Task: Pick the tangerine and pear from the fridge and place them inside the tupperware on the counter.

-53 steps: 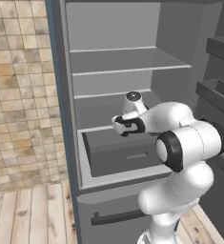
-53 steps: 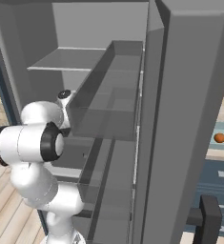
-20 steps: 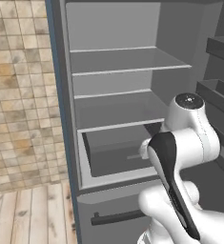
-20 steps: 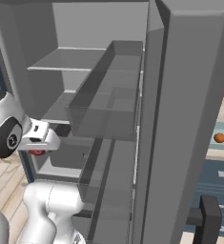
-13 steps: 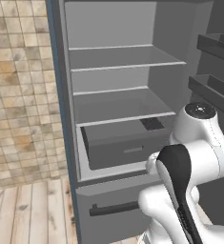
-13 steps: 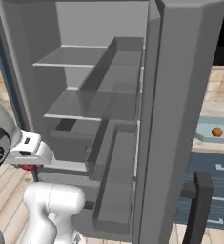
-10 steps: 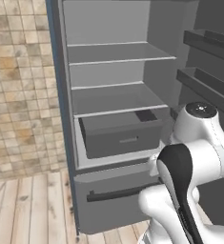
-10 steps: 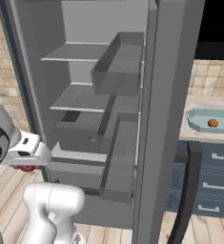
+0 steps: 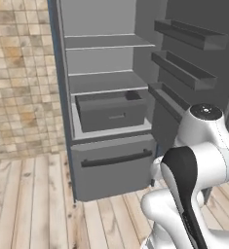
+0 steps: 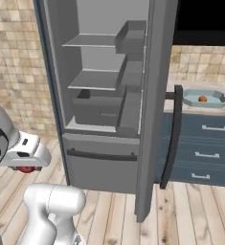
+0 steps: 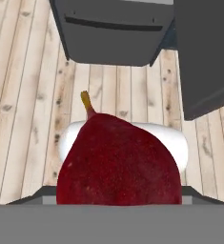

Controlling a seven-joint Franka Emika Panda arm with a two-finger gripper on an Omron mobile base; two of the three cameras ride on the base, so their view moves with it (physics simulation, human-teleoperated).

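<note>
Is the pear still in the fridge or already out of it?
Out. The pear sits close before the hand camera, above the wooden floor, and the fridge stands apart beyond it. A red bit shows under the gripper.

The arm (image 9: 203, 160) is glossy white, built of rounded, bulbous links. A broad black band wraps one joint, and a round grey cap tops the upper link.
</note>
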